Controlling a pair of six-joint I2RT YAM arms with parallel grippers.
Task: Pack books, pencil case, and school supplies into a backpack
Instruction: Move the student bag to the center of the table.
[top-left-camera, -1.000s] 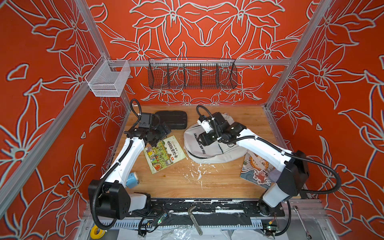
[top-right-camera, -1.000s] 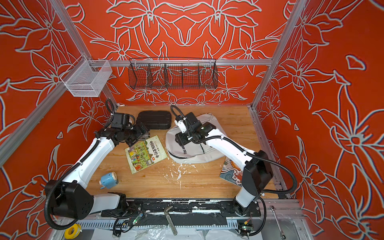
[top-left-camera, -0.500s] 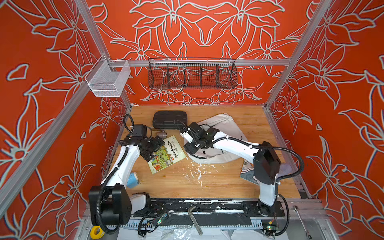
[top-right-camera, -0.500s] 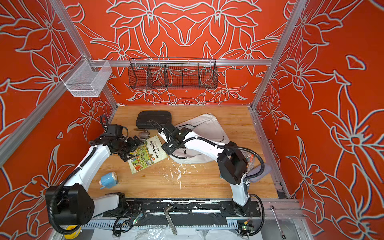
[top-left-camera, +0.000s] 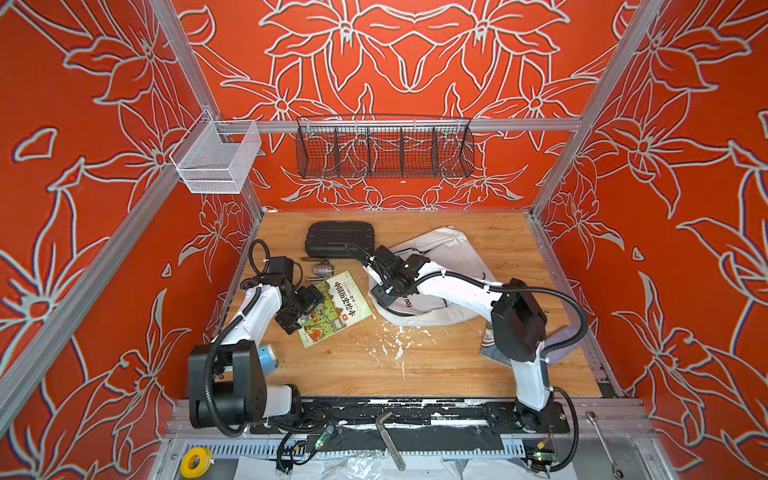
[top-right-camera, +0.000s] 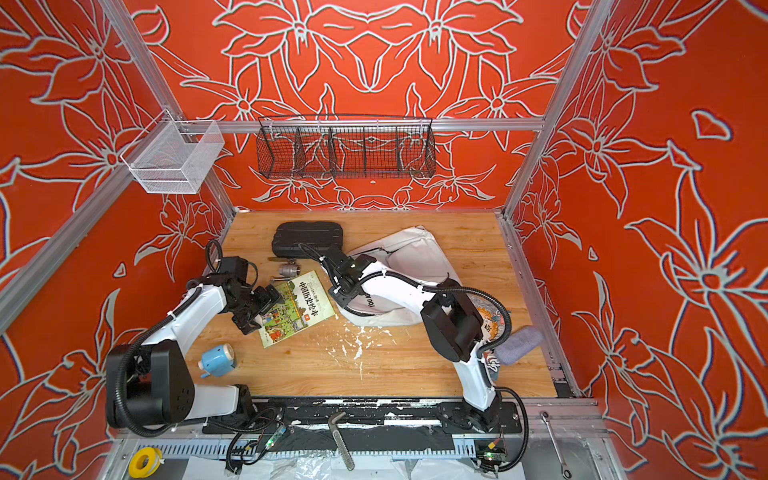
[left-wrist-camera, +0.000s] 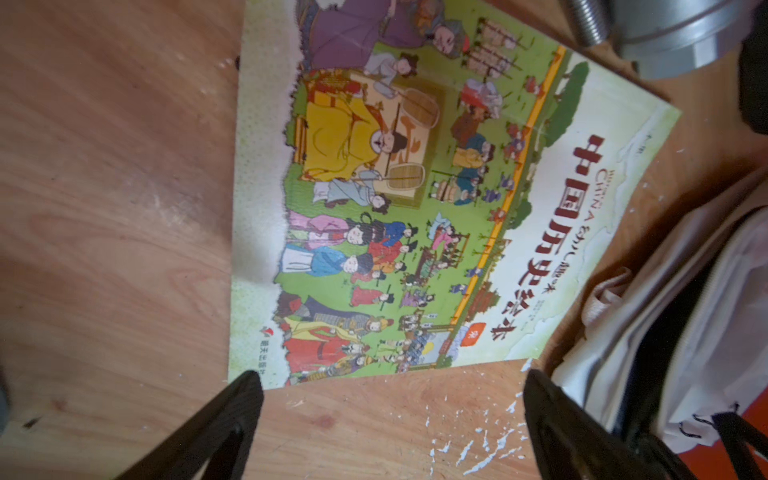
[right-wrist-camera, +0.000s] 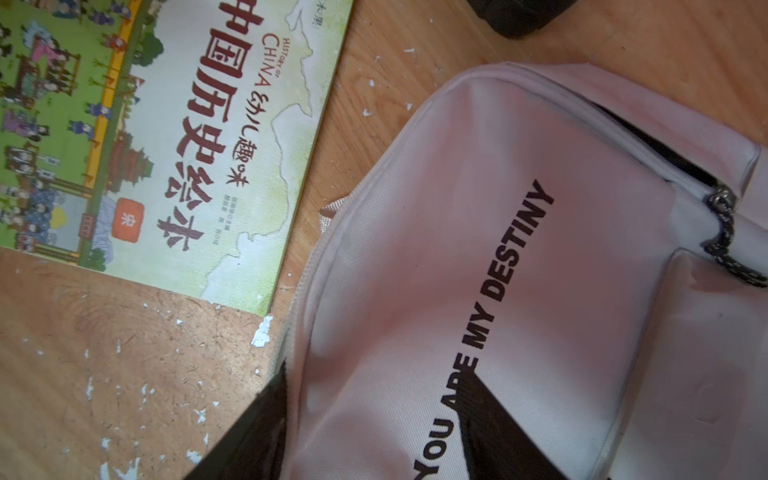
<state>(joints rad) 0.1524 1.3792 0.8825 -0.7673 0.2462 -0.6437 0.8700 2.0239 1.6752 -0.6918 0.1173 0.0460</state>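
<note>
The left hand (left-wrist-camera: 392, 380) hangs released, its black jaws spread wide over the near edge of the green-and-yellow illustrated paperback (left-wrist-camera: 415, 208). One fingertip (left-wrist-camera: 249, 380) overlaps the book's corner and nothing is clamped between the jaws. In both top views this hand (top-left-camera: 305, 311) sits at the book's left edge (top-right-camera: 297, 307), and the book lies flat and askew on the wooden counter (top-left-camera: 415, 365).

The right hand (right-wrist-camera: 380, 374) is also unclenched. Its two dark fingers stand apart over the front pocket of the white fabric backpack (right-wrist-camera: 498, 249), one at the pocket's seam and one across the black "YOU ARE MY DESTINY" print. The fabric beneath lies flat, not pinched. A black cord zip pull (right-wrist-camera: 723, 232) hangs at the pocket's far end.

The backpack (top-left-camera: 449, 257) lies slumped just right of the green book, near it but apart. A grey metal valve fitting (top-left-camera: 322, 270) sits by the book's far corner, and a black ribbed hard case (top-left-camera: 338, 239) lies beyond it.

The blue paperback with an orange figure (top-right-camera: 488, 324) lies at the right edge, mostly hidden under the right arm. The soft lilac-grey pencil case (top-right-camera: 519, 345) rests beside it. The light-blue barrel-shaped pencil sharpener (top-right-camera: 216, 361) stands near the left arm's base, well apart from the backpack. White flecks (top-left-camera: 395, 340) litter the counter's middle.
</note>
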